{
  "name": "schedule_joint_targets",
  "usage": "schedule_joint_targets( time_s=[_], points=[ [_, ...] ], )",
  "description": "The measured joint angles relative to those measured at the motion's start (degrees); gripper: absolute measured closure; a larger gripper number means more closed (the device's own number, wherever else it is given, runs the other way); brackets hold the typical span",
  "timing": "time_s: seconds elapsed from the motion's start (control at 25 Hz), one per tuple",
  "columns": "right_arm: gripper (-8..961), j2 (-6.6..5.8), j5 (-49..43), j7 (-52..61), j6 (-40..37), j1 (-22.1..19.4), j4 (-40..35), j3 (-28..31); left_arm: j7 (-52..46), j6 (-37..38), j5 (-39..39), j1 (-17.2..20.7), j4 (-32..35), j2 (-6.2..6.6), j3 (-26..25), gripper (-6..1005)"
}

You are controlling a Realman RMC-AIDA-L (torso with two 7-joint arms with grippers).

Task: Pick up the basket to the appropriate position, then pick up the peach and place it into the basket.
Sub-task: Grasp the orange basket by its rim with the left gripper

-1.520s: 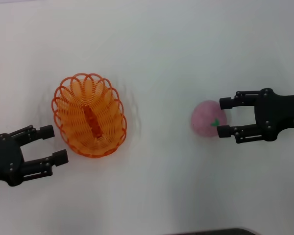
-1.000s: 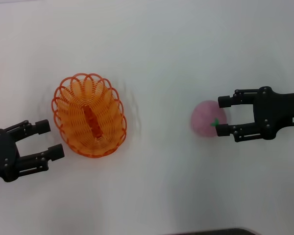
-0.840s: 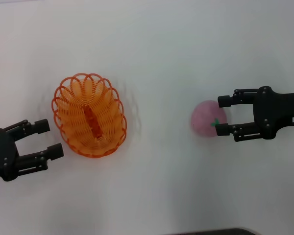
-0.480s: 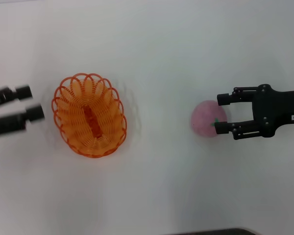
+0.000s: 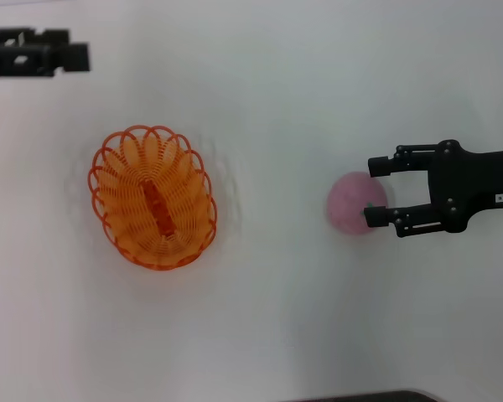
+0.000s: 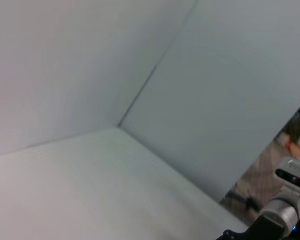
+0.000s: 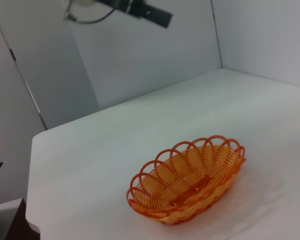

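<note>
The orange wire-loop basket point(image 5: 153, 198) rests on the white table, left of centre; it also shows in the right wrist view point(image 7: 187, 180). The pink peach point(image 5: 348, 203) lies on the table at the right. My right gripper point(image 5: 369, 191) is open, with one fingertip on each side of the peach's right part, well above the table. My left gripper point(image 5: 74, 55) is open and empty at the far left, well clear of the basket. The peach does not show in either wrist view.
The white table point(image 5: 260, 318) runs wide between basket and peach. White walls close the far side and corner point(image 6: 120, 125). A dark edge point(image 5: 360, 396) shows at the near bottom.
My left gripper has swung from beside the basket's near left side up to the far left corner. My right gripper has crept left, closer around the peach. The basket has not moved.
</note>
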Motion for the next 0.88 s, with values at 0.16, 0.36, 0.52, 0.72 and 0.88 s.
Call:
schedule_joint_targets(
  time_s=[0.16, 0.36, 0.52, 0.72, 0.88],
  points=[
    [145, 0.08, 0.0, -0.6, 0.1, 0.0, 0.2, 0.2, -4.7, -4.5, 2.8, -4.4, 0.5, 1.33, 6.4, 127],
    [146, 0.55, 0.0, -1.4, 0.3, 0.0, 0.3, 0.1, -7.7, -10.3, 11.3, -9.9, 0.8, 1.20, 13.5, 127],
    [147, 0.83, 0.0, -1.7, 0.3, -0.2, 0.3, 0.2, -8.9, -14.4, 17.6, -12.5, 0.8, 0.31, 17.9, 128],
    [149, 1.06, 0.0, -1.8, 0.3, -0.2, 0.3, 0.2, -8.9, -19.4, 25.2, -14.1, 0.9, -1.38, 24.2, 128],
    [150, 1.31, 0.0, -1.8, 0.3, -0.1, 0.3, 0.3, -9.2, -22.9, 31.5, -14.2, 0.9, -3.51, 29.9, 127]
  ],
)
